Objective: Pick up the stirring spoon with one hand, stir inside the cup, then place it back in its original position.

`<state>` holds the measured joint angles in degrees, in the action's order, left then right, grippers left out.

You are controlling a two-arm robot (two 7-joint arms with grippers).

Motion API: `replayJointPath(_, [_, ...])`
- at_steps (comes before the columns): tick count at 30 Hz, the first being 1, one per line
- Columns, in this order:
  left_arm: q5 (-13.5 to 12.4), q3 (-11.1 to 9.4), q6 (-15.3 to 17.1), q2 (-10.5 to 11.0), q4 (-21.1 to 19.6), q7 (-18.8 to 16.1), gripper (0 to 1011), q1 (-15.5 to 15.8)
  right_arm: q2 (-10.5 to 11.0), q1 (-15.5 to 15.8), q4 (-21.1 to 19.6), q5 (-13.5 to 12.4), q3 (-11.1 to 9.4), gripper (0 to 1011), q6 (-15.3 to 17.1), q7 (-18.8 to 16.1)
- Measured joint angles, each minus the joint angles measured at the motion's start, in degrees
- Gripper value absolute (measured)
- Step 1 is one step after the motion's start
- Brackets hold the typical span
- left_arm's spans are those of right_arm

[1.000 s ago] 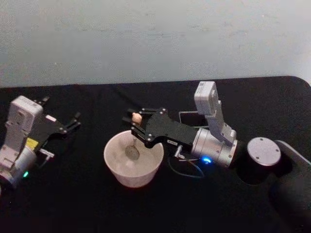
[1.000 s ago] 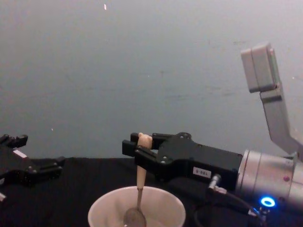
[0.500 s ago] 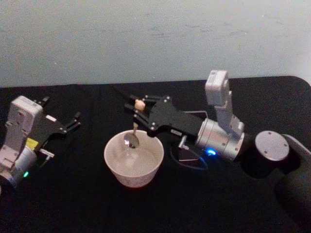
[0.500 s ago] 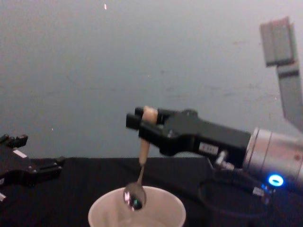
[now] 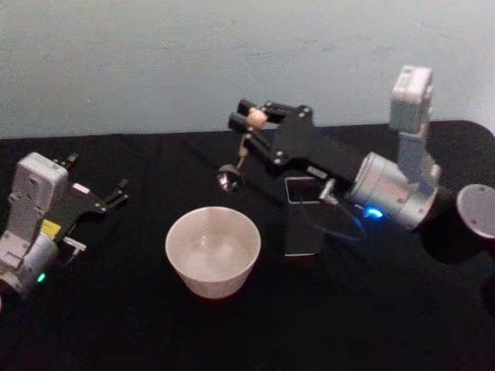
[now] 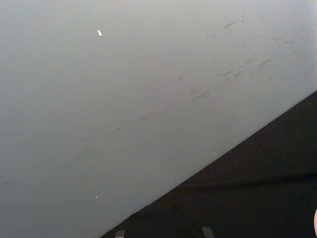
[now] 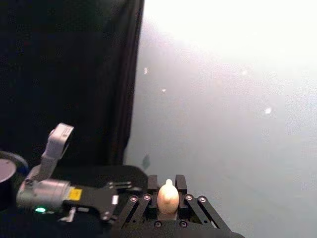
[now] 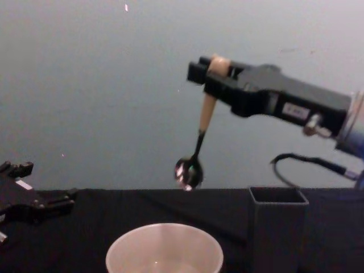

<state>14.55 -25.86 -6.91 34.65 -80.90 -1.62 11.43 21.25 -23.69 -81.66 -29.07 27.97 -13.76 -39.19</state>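
My right gripper (image 5: pixel 249 120) is shut on the cream handle of the stirring spoon (image 5: pixel 238 154), just below its knob, and holds it in the air. The spoon hangs bowl-down, above and behind the far rim of the off-white cup (image 5: pixel 210 280). In the chest view the spoon (image 8: pixel 206 114) hangs from the right gripper (image 8: pixel 214 67), well above the cup (image 8: pixel 165 239) and left of the dark grey holder box (image 8: pixel 277 224). That box (image 5: pixel 303 224) stands to the right of the cup. The knob (image 7: pixel 168 198) shows between the black fingers. My left gripper (image 5: pixel 108 193) rests open at the far left.
Everything stands on a black tabletop (image 5: pixel 116 325) with a pale wall behind it. A thin black cable (image 8: pixel 307 162) loops from the right wrist above the box. A round grey joint cap (image 5: pixel 479 210) of the right arm sits at the right edge.
The right gripper has lifted the spoon out of the cup, carrying it up, back and to the right. The holder box, hidden before, now shows. The left arm has not moved.
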Motion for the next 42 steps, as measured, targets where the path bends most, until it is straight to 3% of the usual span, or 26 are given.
replayJointPath(14, [0.0,0.0,0.0,0.0,0.0,0.0,1001,0.0,6.6,7.6,-11.3,-0.7,-5.8,212,4.0,6.5])
replayJointPath(20, [0.0,0.0,0.0,0.0,0.0,0.0,1001,0.0,8.1,10.3,-13.1,0.0,-7.5,212,5.3,8.8])
replayJointPath(28, [0.0,0.0,0.0,0.0,0.0,0.0,1001,0.0,8.4,12.0,-13.7,0.8,-9.1,212,6.0,10.3])
replayJointPath(42, [0.0,0.0,0.0,0.0,0.0,0.0,1001,0.0,6.2,12.2,-10.4,3.0,-8.8,212,6.4,11.4])
